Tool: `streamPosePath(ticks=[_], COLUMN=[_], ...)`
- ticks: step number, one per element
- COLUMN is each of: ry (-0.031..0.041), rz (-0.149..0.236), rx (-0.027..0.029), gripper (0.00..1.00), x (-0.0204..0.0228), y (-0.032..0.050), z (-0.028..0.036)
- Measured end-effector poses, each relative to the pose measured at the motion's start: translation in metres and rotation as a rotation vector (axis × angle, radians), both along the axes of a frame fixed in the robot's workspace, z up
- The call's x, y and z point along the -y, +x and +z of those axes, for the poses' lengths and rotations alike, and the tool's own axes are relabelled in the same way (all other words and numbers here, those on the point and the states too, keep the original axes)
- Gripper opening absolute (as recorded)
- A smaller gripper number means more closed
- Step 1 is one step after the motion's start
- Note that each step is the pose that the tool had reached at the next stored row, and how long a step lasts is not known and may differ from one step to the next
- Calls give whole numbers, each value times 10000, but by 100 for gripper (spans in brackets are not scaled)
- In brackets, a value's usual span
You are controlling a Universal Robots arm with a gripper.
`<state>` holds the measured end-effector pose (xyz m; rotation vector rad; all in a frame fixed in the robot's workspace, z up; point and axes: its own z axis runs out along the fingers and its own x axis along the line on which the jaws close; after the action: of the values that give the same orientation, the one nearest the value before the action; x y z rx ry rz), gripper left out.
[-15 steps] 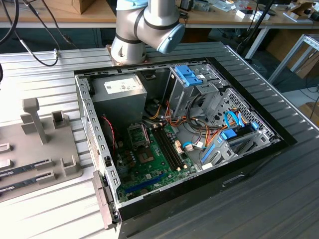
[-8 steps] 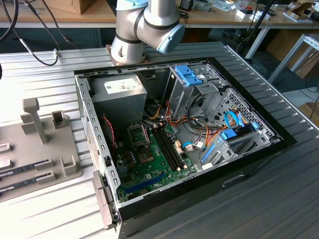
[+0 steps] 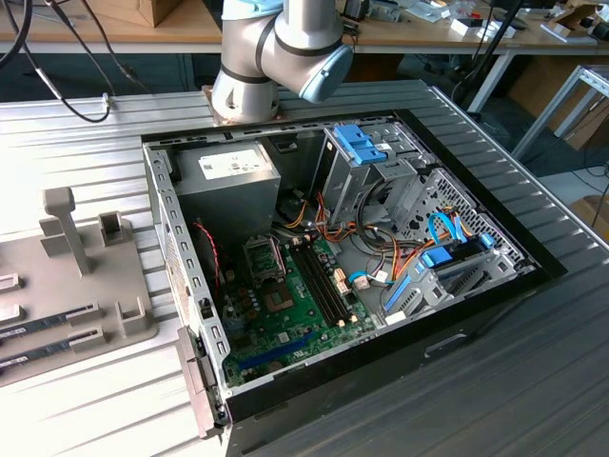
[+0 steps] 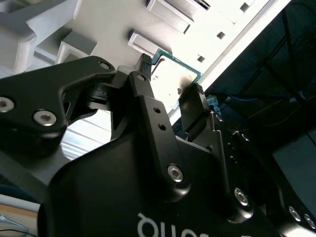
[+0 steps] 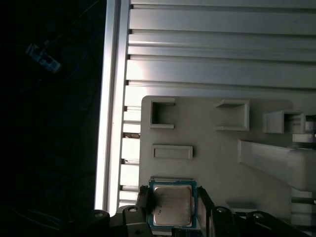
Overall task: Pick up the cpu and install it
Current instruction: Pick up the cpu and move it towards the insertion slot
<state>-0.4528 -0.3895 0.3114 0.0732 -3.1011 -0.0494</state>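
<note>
**While cpu's in the pinch, install hasn't begun**

Since the open PC case lies on its side w/ the motherboard facing up & nothing working over it, the install end looks untouched. The pick-up half is in hand, I'd judge. In both wrist views the gripper sits over the grey parts tray. Its two black fingers press on opposite edges of the cpu, pinching it, silver lid toward the first wrist camera. Can't tell if the chip is clear of the tray or resting on it. Not yet done: transfer to the case & seating on the board.

Surface: ribbed light-grey aluminium table. The tray is near the table's edge, w/ dark space beyond.

Room: workshop, w/ cluttered wooden benches at the back & black cables trailing over the table's far side. The arm stands behind the case.
</note>
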Motion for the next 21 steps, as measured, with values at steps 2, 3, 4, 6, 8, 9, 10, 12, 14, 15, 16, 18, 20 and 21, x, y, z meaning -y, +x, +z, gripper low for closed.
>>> streamPosePath(ticks=[2, 3, 4, 6, 8, 9, 10, 12, 14, 15, 16, 18, 20, 21], ry=[0, 1, 0, 0, 0, 0, 0, 0, 1, 0, 0, 0, 0, 0], rz=[0, 0, 0, 0, 0, 0, 0, 0, 0, 0, 0, 0, 0, 0], rx=[0, 0, 0, -1, 0, 0, -1, 0, 1, 1, -1, -1, 0, 0], gripper=[47, 47, 47, 47, 47, 47, 47, 47, 47, 47, 47, 47, 47, 47], x=[0, 0, 0, 0, 0, 0, 0, 0, 0, 0, 0, 0, 0, 0], y=[0, 0, 0, 0, 0, 0, 0, 0, 0, 0, 0, 0, 0, 0], z=[7, 11, 16, 25, 32, 37, 44, 51, 57, 60, 64, 75, 83, 87])
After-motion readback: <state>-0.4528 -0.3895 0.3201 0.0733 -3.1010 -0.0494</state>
